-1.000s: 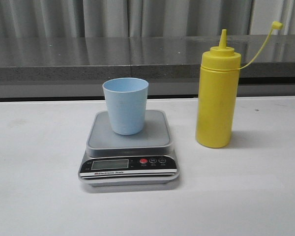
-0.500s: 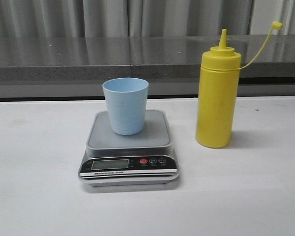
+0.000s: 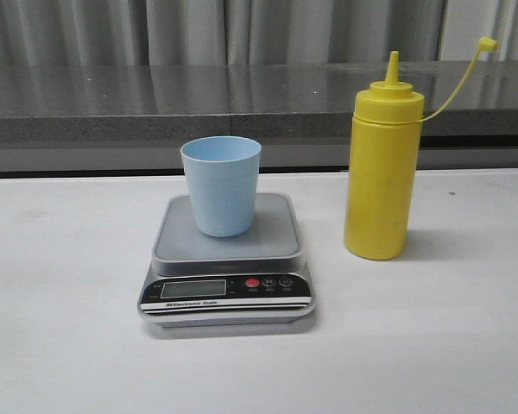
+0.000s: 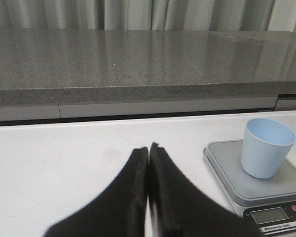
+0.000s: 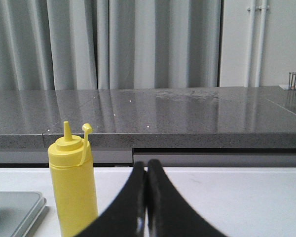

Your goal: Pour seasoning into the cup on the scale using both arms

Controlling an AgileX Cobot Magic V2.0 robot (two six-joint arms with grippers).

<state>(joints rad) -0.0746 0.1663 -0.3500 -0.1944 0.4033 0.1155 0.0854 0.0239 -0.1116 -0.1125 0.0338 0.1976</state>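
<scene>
- The cup [image 3: 221,185], light blue and plain, stands upright on the rear half of the platform of the scale [image 3: 227,259], mouth open upward.
- The scale lies flat on the white counter [image 3: 69,328], its black panel with the display and red button facing the front camera.
- The seasoning [image 3: 382,164], a tall yellow squeeze bottle, stands upright on the counter just beside the scale, on the robot's right, not touching it. Its small cap hangs out on a thin tether to the right of the nozzle.
- The left gripper [image 4: 148,148] has its two black fingers pressed together with nothing between them; it sits over bare counter, to the left of the scale and well apart from the cup.
- The right gripper [image 5: 147,163] is likewise closed on nothing, to the right of the bottle and apart from it.
- Neither gripper shows in the front view.
</scene>
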